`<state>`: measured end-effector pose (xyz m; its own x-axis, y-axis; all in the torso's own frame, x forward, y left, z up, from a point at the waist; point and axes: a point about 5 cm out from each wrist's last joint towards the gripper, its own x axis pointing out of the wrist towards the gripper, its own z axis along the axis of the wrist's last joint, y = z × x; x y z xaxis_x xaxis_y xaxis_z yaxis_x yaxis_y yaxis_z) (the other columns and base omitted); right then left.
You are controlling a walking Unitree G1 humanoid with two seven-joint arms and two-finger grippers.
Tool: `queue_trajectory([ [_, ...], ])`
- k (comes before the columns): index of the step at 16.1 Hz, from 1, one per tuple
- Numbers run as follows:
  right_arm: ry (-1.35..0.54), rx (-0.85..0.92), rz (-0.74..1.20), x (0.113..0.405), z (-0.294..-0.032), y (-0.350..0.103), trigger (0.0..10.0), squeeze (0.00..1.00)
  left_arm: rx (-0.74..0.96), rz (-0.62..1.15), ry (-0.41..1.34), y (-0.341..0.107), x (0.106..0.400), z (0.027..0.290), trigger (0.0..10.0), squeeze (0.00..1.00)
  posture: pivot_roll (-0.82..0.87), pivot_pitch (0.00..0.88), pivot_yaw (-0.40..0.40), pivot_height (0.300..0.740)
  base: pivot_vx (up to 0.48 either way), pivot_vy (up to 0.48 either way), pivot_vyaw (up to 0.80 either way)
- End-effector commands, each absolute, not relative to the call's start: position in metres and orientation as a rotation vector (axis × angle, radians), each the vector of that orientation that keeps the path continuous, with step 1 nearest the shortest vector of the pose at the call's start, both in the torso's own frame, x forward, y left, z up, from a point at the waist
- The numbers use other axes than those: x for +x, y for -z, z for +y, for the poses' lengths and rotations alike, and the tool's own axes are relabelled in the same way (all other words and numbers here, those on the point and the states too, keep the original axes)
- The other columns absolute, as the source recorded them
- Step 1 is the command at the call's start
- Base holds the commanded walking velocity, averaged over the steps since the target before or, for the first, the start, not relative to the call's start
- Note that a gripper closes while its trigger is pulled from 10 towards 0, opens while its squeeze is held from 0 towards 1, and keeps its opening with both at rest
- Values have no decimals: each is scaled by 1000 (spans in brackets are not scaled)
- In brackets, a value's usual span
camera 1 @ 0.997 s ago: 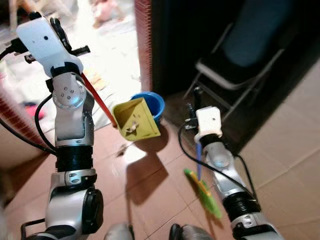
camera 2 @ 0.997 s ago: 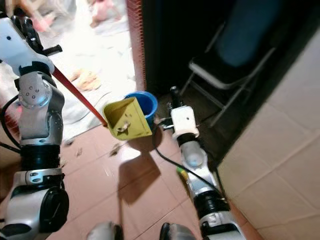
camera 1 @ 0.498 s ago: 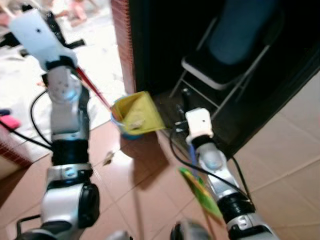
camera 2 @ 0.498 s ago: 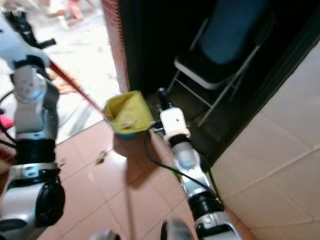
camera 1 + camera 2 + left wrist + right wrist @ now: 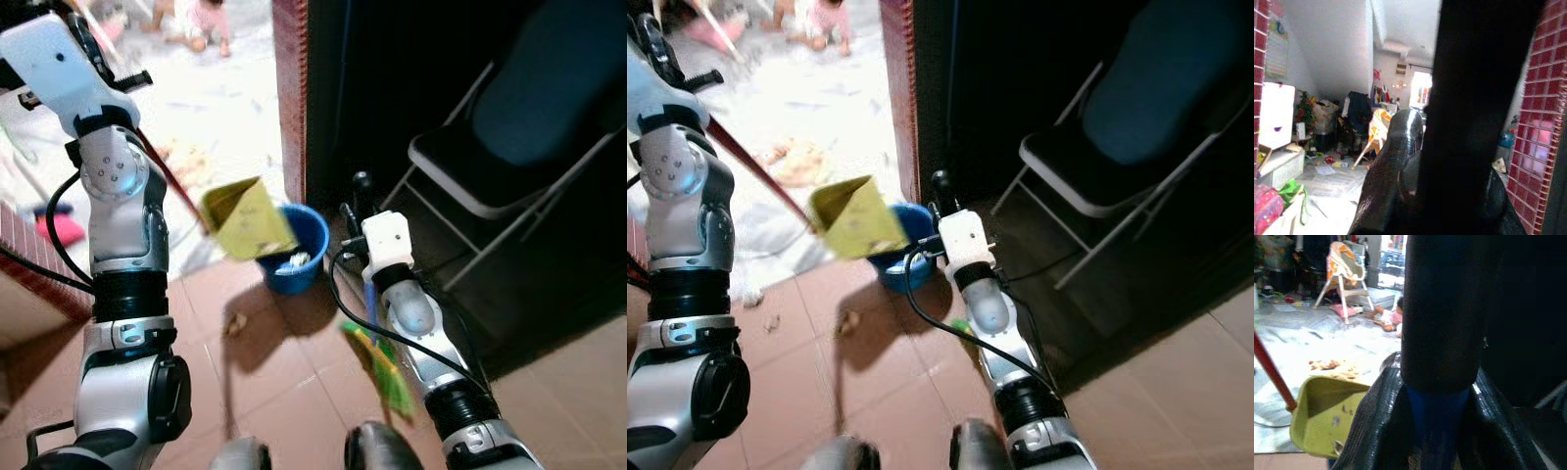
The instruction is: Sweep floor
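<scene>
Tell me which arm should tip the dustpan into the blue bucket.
Left. The left gripper holds the red handle of the yellow dustpan, already over the blue bucket. The right gripper holds the broom.

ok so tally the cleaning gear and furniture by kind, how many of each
dustpan: 1
broom: 1
blue bucket: 1
folding chair: 1
total: 4

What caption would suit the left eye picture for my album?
Robot's left gripper holds a yellow dustpan over a blue bucket; right gripper holds a broom.
</scene>
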<state>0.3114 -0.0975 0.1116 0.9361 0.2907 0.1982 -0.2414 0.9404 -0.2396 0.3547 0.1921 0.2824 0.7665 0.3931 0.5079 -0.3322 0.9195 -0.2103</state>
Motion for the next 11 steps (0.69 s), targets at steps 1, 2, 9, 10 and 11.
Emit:
queue_trajectory([
  [1, -271, -232, -275, 313, -98, -121, 10000, 0, -157, -682, -365, -305, 350, 187, 10000, 0, -41, 53, 18, 740, 412, 244, 0],
  [2, -275, -232, -276, 313, -98, -121, 10000, 0, -151, -675, -353, -302, 351, 185, 10000, 0, -41, 53, 18, 740, 281, 0, 0],
  [9, -281, -231, -272, 314, -99, -120, 10000, 0, -88, -676, -301, -292, 352, 172, 10000, 0, -41, 52, 20, 740, 0, 0, 0],
  [10, -281, -231, -271, 314, -99, -120, 10000, 0, -78, -680, -298, -291, 352, 170, 10000, 0, -40, 54, 21, 740, 0, 0, 0],
  [11, -280, -231, -267, 313, -99, -119, 10000, 0, -64, -680, -284, -290, 352, 167, 10000, 0, -41, 55, 22, 740, 0, 0, 0],
])
